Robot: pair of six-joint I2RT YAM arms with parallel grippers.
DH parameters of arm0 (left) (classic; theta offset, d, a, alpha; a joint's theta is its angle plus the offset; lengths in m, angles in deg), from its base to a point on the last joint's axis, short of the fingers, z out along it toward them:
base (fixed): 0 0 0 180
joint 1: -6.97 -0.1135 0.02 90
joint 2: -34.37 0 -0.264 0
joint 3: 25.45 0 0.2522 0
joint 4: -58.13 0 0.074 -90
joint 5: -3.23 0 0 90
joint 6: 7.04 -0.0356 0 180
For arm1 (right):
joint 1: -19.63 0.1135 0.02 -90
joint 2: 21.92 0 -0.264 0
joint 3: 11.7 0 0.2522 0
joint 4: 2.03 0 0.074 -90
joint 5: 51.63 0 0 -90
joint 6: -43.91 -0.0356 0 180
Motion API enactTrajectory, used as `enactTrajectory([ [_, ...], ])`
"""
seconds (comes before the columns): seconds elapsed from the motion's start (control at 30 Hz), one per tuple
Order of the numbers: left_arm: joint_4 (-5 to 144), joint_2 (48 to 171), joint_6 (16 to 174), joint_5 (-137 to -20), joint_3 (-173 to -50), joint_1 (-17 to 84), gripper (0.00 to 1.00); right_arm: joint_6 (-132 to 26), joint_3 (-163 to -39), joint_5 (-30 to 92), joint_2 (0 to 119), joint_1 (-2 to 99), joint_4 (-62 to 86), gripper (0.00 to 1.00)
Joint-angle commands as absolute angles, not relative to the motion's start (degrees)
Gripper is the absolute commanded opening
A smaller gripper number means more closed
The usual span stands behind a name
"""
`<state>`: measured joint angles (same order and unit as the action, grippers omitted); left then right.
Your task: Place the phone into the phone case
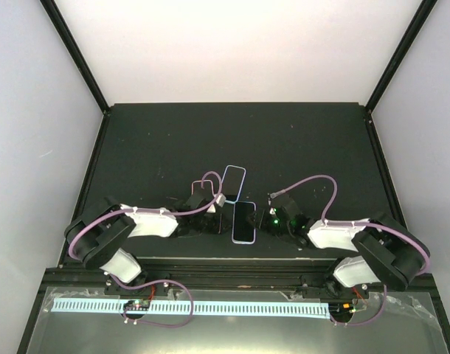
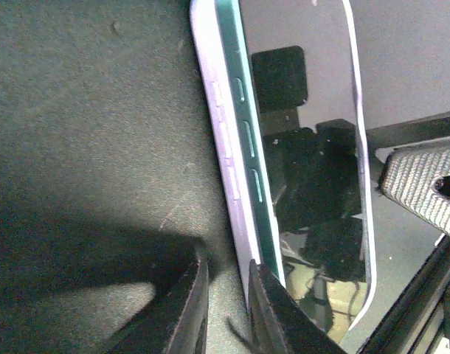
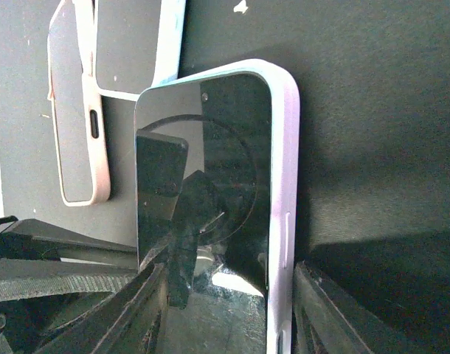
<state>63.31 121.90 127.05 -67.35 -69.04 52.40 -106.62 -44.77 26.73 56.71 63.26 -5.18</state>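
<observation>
The phone [image 1: 243,220] lies screen up in the lavender phone case [image 1: 244,240] at mid table. In the left wrist view its teal side [image 2: 247,147] stands proud of the case rim [image 2: 217,125]. My left gripper [image 2: 229,264] is at that edge, jaws a narrow gap apart with only mat between them; its right finger [image 2: 273,317] rests against the phone's edge. My right gripper [image 3: 230,267] straddles the right long side, one finger over the screen, the other outside the case's right wall [image 3: 288,147]. In the top view the grippers [image 1: 210,214] [image 1: 263,220] flank the phone.
A light blue-rimmed phone case [image 1: 234,183] lies just beyond the phone; it also shows in the right wrist view [image 3: 136,44]. A pink-rimmed one [image 3: 77,110] lies close to the phone's left. Black mat [image 1: 151,147] covers the table, with white walls around it.
</observation>
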Motion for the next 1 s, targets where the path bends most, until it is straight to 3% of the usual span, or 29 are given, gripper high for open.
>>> enactTrajectory([
  [0.0, 59.0, 122.8, 127.3, -66.3, -67.3, 52.1, 0.16, -106.6, -46.2, 23.8, 58.2, 63.3, -8.9, 0.48],
  [0.5, 61.1, 120.8, 126.1, -67.2, -67.1, 52.1, 0.14, -112.1, -42.3, 17.8, 52.7, 63.5, -20.4, 0.46],
  [0.97, 64.0, 117.2, 126.0, -68.6, -67.3, 52.2, 0.15, -115.0, -41.8, 16.0, 58.1, 64.1, -24.1, 0.42],
])
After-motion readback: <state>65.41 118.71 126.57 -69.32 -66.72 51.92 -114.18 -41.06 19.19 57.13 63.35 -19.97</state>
